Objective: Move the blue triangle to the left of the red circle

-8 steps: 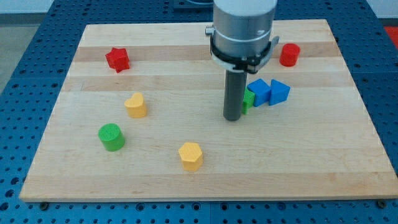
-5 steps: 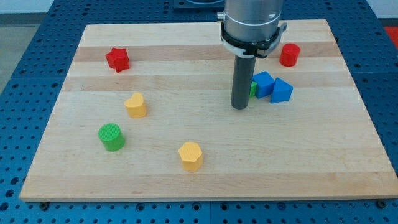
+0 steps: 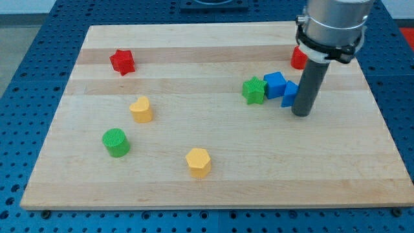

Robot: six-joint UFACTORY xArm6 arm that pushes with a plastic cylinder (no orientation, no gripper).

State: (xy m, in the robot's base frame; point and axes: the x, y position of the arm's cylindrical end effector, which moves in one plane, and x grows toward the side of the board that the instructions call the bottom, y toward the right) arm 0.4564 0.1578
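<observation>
The blue triangle (image 3: pixel 288 94) lies at the board's right, partly hidden behind my rod. My tip (image 3: pixel 301 114) rests on the board just below and to the right of it, touching or nearly touching. A blue block (image 3: pixel 275 84) sits against the triangle's left, and a green star (image 3: pixel 254 90) stands left of that. The red circle (image 3: pixel 298 59) is above the triangle, near the view's top right, partly hidden by the arm's housing.
A red star (image 3: pixel 122 61) sits at the upper left. A yellow heart-like block (image 3: pixel 141 109), a green cylinder (image 3: pixel 116 142) and a yellow hexagon (image 3: pixel 198 162) lie in the left and lower middle. The wooden board (image 3: pixel 213 188) ends well to the right of my tip.
My tip has moved from the left of the green star to the right, now below the blue triangle. The green star is uncovered. The blocks have hardly moved.
</observation>
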